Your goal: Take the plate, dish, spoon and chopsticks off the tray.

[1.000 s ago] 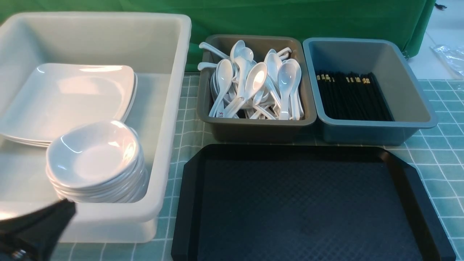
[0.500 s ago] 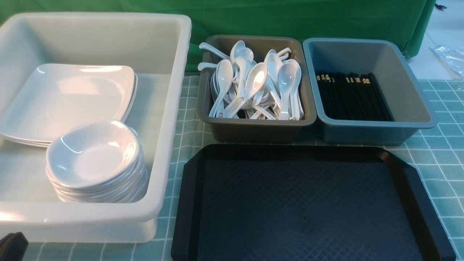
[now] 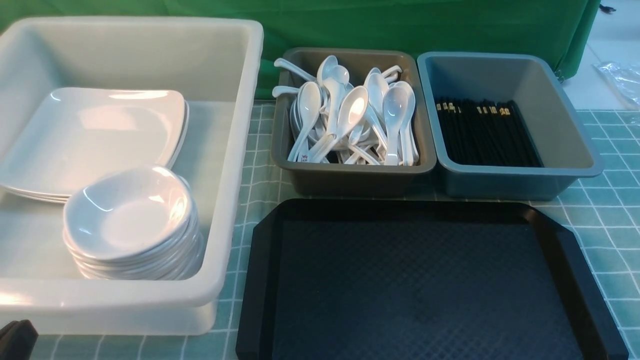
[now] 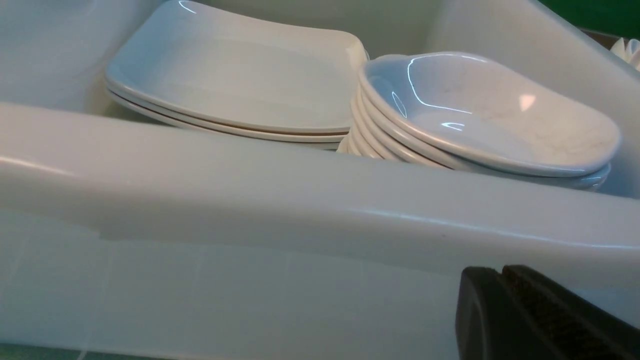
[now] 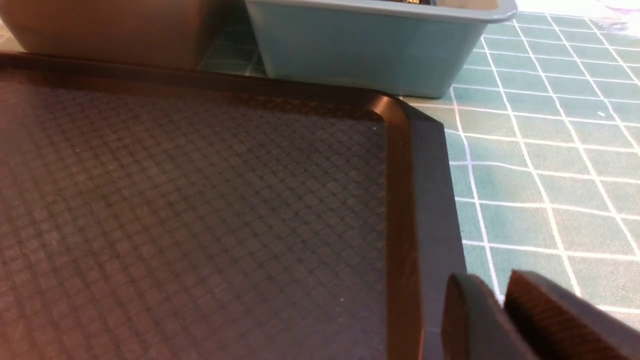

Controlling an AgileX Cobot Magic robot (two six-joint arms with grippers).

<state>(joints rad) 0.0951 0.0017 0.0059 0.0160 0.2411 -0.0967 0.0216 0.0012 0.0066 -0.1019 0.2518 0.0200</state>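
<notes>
The tray lies bare on the near right of the surface, its diamond-textured floor empty. The plate sits stacked in the white tub at far left, glossy, stiff and probably slippery and breakable; its rim looks the best hold. The spoon and chopsticks fill the far tubs. The left claw is pressed together, empty; the right claw stands slightly apart, empty.
</notes>
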